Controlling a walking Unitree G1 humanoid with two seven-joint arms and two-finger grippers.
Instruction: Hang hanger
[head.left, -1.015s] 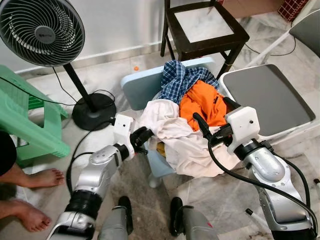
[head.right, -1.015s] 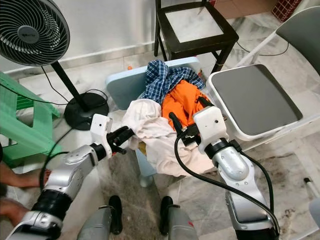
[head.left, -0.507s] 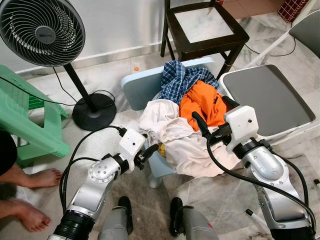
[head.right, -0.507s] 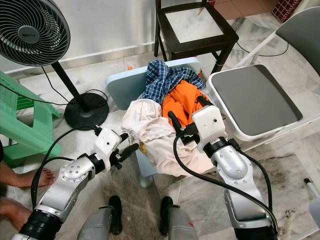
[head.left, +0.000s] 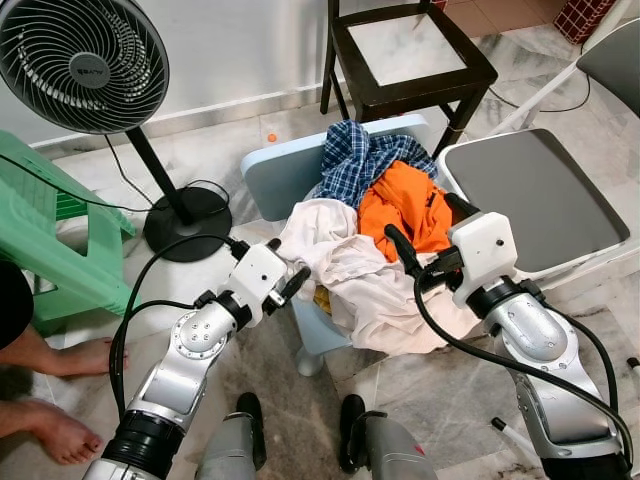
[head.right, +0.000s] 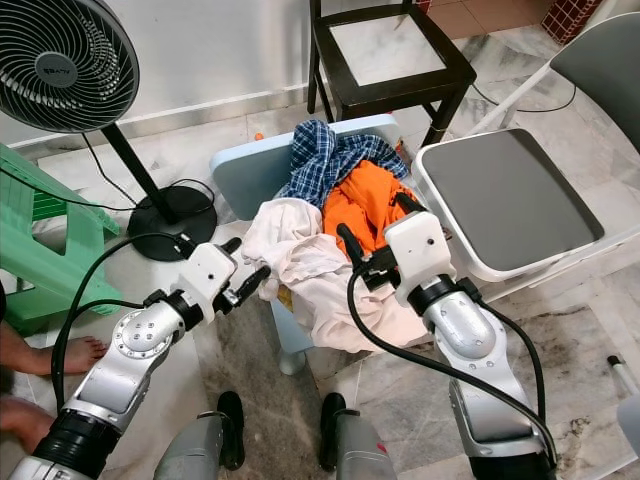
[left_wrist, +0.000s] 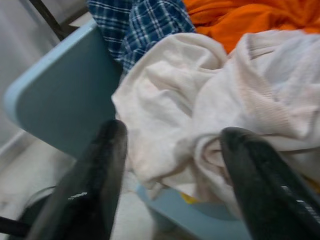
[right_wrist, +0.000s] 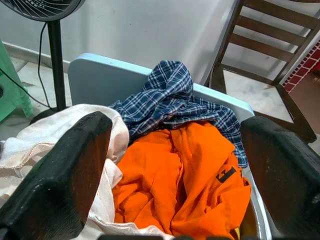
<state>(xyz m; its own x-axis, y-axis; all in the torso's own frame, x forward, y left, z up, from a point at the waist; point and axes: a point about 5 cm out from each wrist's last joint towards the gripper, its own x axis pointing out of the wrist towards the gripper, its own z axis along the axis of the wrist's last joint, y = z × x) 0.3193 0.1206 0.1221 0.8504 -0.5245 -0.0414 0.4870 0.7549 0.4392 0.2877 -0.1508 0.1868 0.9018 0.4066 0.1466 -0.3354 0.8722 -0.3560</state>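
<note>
A pile of clothes lies on a light blue chair (head.left: 280, 175): a cream garment (head.left: 340, 265), an orange garment (head.left: 405, 205) and a blue plaid shirt (head.left: 360, 160). A small yellow bit (head.left: 322, 298) peeks from under the cream garment; I cannot tell what it is. My left gripper (head.left: 287, 265) is open at the cream garment's left edge, with cloth between its fingers (left_wrist: 100, 175) but not gripped. My right gripper (head.left: 428, 228) hangs open over the orange garment, holding nothing.
A standing fan (head.left: 85, 65) and its floor cable are at the back left, beside a green plastic stool (head.left: 60, 245). A dark wooden chair (head.left: 410, 50) stands behind the pile, a grey-seated chair (head.left: 540, 195) to the right. A person's bare feet (head.left: 65, 360) are at the left.
My left gripper turned and rose a little at the cream garment's left edge with fingers spread. The right arm has hardly moved.
</note>
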